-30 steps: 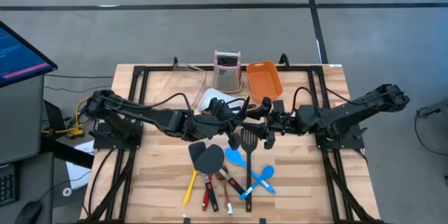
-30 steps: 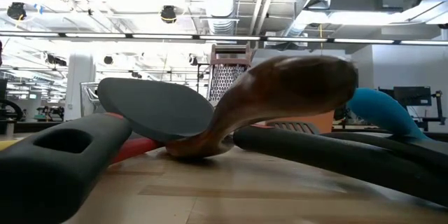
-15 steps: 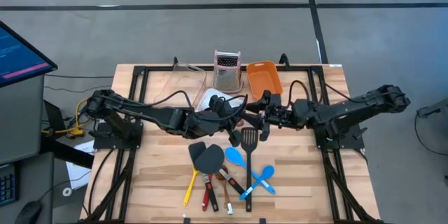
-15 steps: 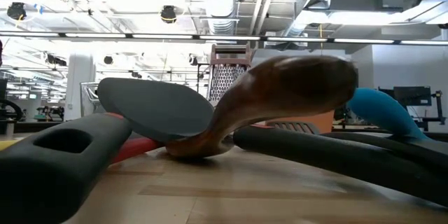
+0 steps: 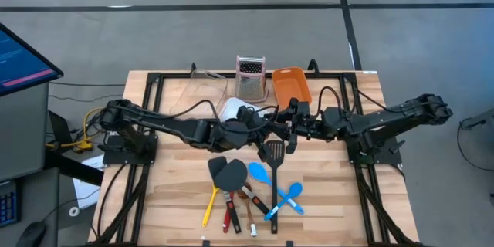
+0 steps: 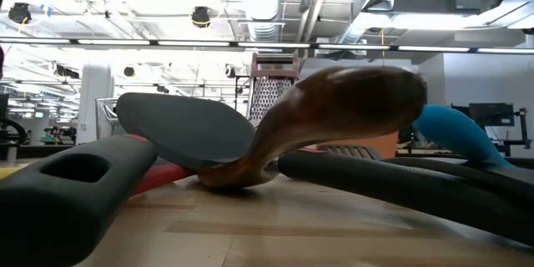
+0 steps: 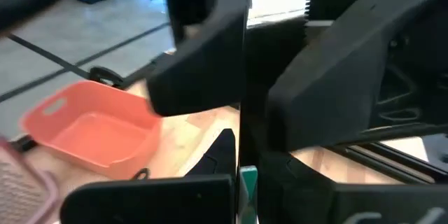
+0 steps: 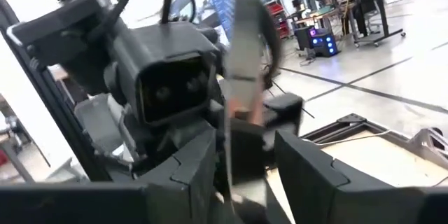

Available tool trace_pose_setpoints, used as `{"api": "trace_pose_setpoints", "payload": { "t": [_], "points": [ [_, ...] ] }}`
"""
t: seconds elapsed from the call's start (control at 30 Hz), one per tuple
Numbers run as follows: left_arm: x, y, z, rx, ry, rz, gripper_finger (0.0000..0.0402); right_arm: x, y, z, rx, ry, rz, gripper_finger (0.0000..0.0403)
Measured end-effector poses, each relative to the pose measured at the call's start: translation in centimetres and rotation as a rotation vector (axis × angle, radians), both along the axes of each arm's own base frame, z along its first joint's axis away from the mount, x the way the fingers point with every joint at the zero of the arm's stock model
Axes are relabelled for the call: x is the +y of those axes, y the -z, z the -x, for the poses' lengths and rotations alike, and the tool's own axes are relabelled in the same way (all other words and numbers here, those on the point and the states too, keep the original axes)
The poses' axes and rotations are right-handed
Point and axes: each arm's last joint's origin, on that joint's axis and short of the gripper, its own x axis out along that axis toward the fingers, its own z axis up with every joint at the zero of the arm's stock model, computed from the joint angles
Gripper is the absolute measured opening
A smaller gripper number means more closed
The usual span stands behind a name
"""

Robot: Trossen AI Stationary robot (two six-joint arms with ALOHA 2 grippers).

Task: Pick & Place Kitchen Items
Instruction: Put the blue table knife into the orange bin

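Looking straight down, you are seeing both dark, jointed arms meeting over the middle of the slatted wooden table [image 5: 177,177], the left gripper [image 5: 258,126] and the right gripper [image 5: 287,123] facing each other almost tip to tip. In the right wrist view a thin, flat, pale strip [image 8: 241,56] is standing upright between that arm's blocky matte fingers [image 8: 308,164]; what the strip is, and whether the fingers are pressing on it, cannot be told. In the left wrist view the fingers [image 7: 203,84] are lying close together about a narrow edge-on thing, and their grip cannot be told either. The kitchen items are lying fanned on the near half of the table, below the grippers: a black slotted turner [image 5: 274,162] with a long slim handle, two rounded black spatulas [image 5: 228,174], two glossy blue spoons [image 5: 287,197] crossing each other, a yellow-handled tool [image 5: 209,208], a red-handled tool [image 5: 228,214] and a wood-handled tool [image 5: 252,226]. In the low view a smooth brown wooden spoon [image 6: 350,104] is resting against a matte grey spatula blade [image 6: 183,125]. Behind the grippers a perforated steel box grater [image 5: 250,77] with a pink top is standing upright beside a rounded-cornered orange tub [image 5: 292,85].
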Motion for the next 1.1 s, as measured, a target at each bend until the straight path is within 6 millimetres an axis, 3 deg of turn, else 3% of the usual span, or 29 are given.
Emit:
{"api": "trace_pose_setpoints", "payload": {
  "t": [0.2,0.47,1.1],
  "points": [
    [0.18,-0.39,0.19,-0.011,-0.042,-0.034,0.0001,-0.09,0.02,0.00,0.005,-0.001,0.014,0.0104],
    [0.14,-0.50,0.25,-0.016,-0.047,-0.035,0.0001,-0.11,0.18,-0.01,0.022,0.006,0.022,0.0008],
    [0.16,-0.45,0.26,-0.024,-0.052,-0.008,0.0018,-0.14,0.28,0.00,0.033,0.025,0.021,0.0000]
  ]
}}
